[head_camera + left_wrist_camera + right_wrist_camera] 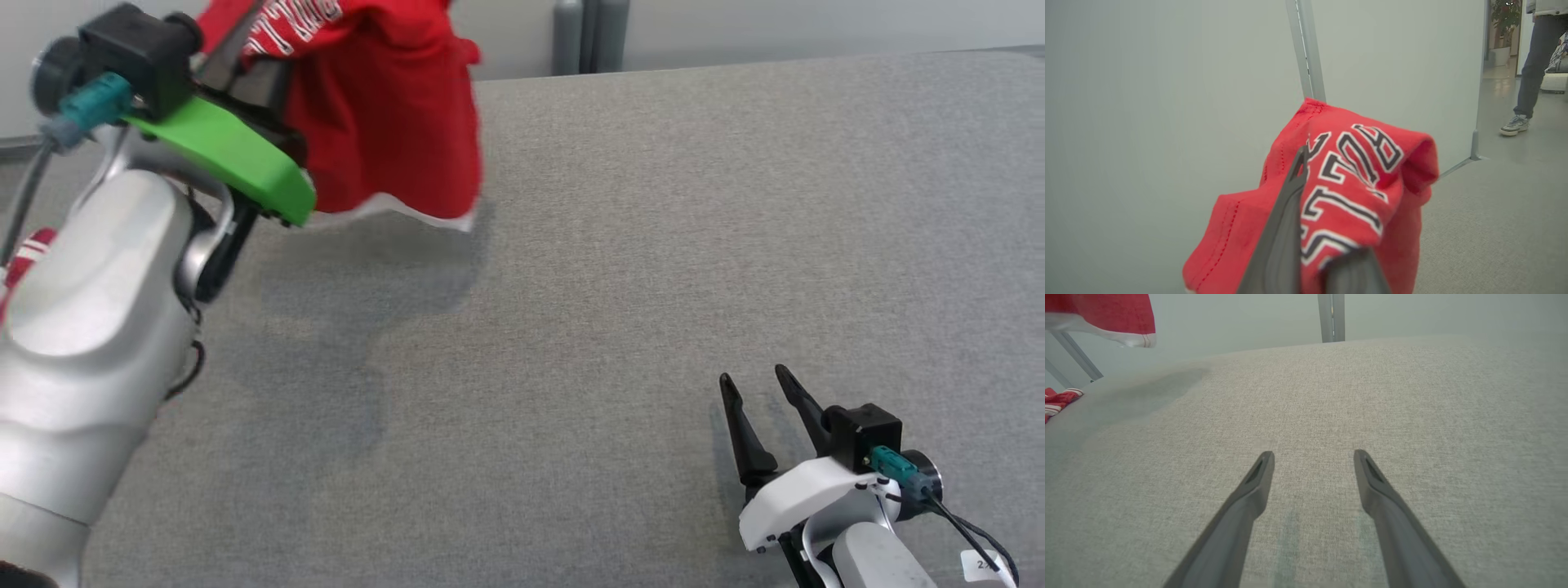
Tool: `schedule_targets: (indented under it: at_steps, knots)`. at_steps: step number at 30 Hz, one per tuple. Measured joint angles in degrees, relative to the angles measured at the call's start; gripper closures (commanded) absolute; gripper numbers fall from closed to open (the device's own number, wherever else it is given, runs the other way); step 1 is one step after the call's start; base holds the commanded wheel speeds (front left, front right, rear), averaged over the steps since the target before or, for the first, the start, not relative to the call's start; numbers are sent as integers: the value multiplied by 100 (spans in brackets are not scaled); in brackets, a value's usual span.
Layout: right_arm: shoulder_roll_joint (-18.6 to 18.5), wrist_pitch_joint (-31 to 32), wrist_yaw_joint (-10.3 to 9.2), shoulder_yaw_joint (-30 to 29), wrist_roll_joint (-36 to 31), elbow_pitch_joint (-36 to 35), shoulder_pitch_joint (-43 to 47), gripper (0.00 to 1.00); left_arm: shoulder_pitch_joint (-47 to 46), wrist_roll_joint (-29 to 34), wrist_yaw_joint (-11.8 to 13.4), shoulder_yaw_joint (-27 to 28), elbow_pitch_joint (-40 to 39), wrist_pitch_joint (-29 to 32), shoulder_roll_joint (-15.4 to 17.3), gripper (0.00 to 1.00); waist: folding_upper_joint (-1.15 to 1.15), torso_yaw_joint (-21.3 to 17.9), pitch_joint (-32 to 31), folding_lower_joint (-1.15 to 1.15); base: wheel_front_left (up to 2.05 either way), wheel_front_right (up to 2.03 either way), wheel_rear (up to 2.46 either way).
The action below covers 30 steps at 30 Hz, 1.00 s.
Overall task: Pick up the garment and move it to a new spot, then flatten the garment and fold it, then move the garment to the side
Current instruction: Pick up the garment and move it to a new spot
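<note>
The red garment (384,122), pinched in the left gripper (249,57), is held aloft over the far left of the surface (653,245), the right gripper (755,377) spread and empty; the relocating step seems in hand, and lowering onto a fresh spot is called for.

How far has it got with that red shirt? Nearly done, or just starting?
Early days. Done: the pick-up; the left hand is shut on the red garment, which hangs clear of the grey surface. In hand: the move to a new spot. Left: laying it down, flattening, folding and moving it aside. The right hand is open, low over the surface, holding nothing.
</note>
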Motion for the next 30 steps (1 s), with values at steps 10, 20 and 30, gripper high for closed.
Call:
schedule_targets:
  at_steps: [10, 20, 30]
  knots:
    - [2, -2, 0, 98, 119, -52, 47, 0, 1037, -107, 102, 62, -545, -19, -811, 100, 0, -766, -63, 0, 0, 0, 0]
    - [1, -4, 0, -103, 124, -116, 53, 0, 2159, -24, 10, 576, 129, -20, -1228, 100, 0, -1527, 64, 0, 0, 0, 0]
    - [5, -3, 0, -86, 80, -215, 2, 0, 2971, 544, -51, 1489, 858, -21, -1346, 0, 0, -1589, 121, 0, 0, 0, 0]
